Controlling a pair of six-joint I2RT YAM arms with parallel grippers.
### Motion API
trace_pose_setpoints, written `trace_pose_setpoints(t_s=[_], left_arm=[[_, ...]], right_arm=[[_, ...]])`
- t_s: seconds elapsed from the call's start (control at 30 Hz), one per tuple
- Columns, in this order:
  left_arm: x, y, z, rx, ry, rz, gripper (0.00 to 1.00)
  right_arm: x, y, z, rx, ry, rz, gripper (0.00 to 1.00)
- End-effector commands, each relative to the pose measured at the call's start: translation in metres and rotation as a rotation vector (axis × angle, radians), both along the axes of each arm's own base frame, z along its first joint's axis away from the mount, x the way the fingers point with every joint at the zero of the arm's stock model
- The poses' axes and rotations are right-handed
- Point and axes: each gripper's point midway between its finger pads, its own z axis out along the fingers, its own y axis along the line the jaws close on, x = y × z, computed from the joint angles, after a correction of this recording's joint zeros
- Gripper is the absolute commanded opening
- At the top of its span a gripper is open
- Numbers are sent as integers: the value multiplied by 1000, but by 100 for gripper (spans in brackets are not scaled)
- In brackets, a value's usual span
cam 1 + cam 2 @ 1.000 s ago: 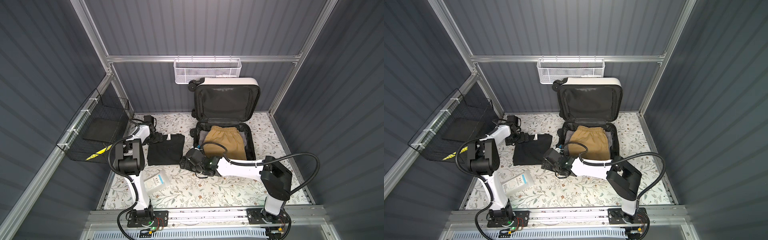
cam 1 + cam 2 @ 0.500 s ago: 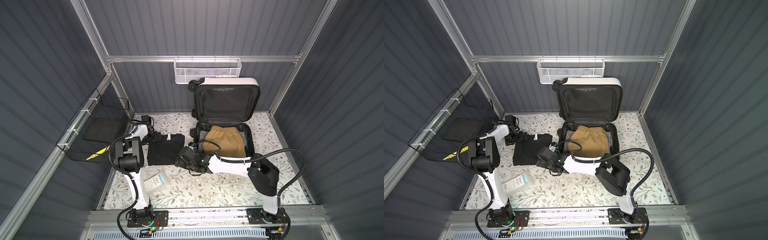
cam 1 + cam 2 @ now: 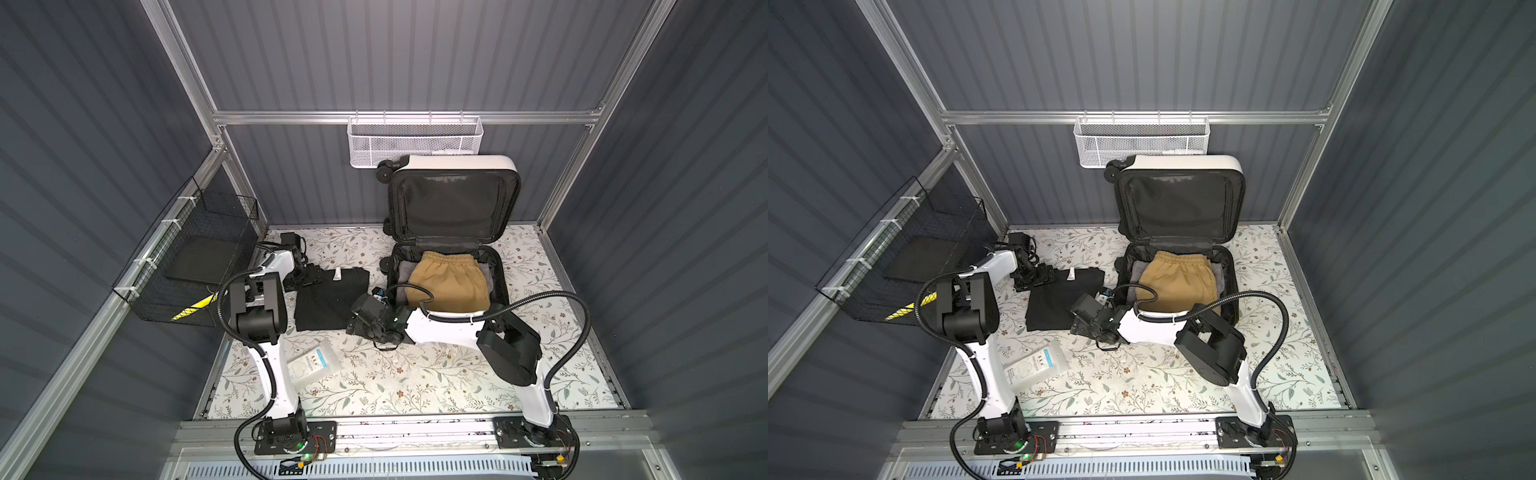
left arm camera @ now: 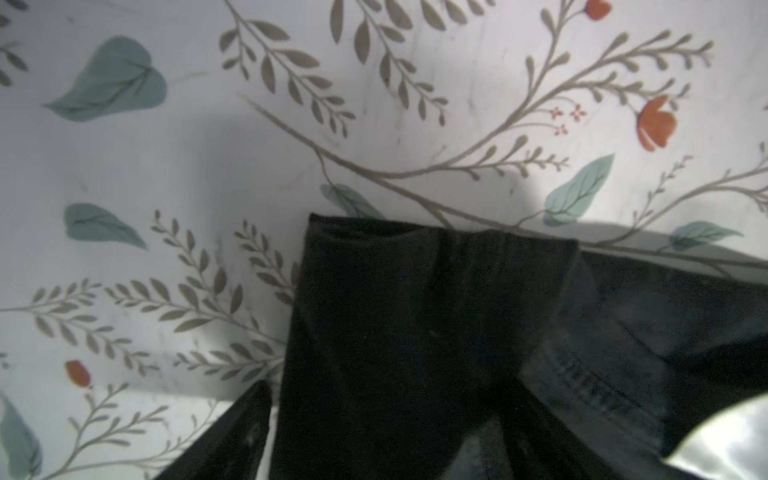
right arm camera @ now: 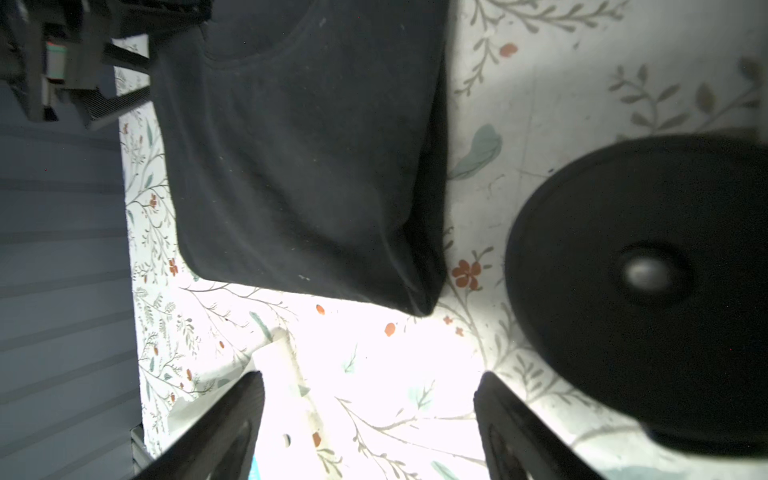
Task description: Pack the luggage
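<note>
Now: a folded black T-shirt [image 3: 328, 303] lies flat on the floral counter [image 3: 415, 374], centre-left in both top views and just left of the luggage [image 3: 457, 163]. Judging by that, it is the next item to pack and is not yet lifted.
Luggage: open at centre-right of a top view [image 3: 1179, 162], with its lid leaning up against the back wall. Tan shorts [image 3: 449, 282] lie over a grey garment in the lower half.
Left claw [image 3: 308, 276]: at the shirt's upper-left corner in the top views. The left wrist view shows one finger [image 4: 249, 415] beside the cloth edge, while the other is lost in dark fabric, so I cannot tell whether it has bitten.
Right claw [image 5: 374, 415]: jaws spread wide with only bare counter between them. The shirt's nearest corner sits just ahead of the fingertips, untouched.
Risk, thin pinch: closing on the top layer alone would likely make the fold fall open on the lift.
Risk, uneven lift: if only one corner is held, the shirt may swing and drape outside the case.
Risk, wheel: the luggage wheel [image 5: 623, 291] is close at the right of the right wrist frame, so a sideways sweep could knock it and shift the case.
Risk, cable: the right arm's cable [image 3: 415, 291] loops over the shorts and could snag them or the shirt on the way in.
Risk, rim: a low carry could catch the case's front edge.
</note>
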Motion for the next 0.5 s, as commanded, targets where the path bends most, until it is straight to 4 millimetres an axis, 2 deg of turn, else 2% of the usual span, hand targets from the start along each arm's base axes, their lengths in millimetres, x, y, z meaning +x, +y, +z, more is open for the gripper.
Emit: trace_pose_setpoints(t_s=[0.0,0.47], left_arm=[[-11,-4,-20,-34,52,-10,85],[-16,-6,-30,-47,66,-7,85]], right_arm=[[4,0,-4,-18,16,-13,81],[15,6,-27,-48,53,-18,80]])
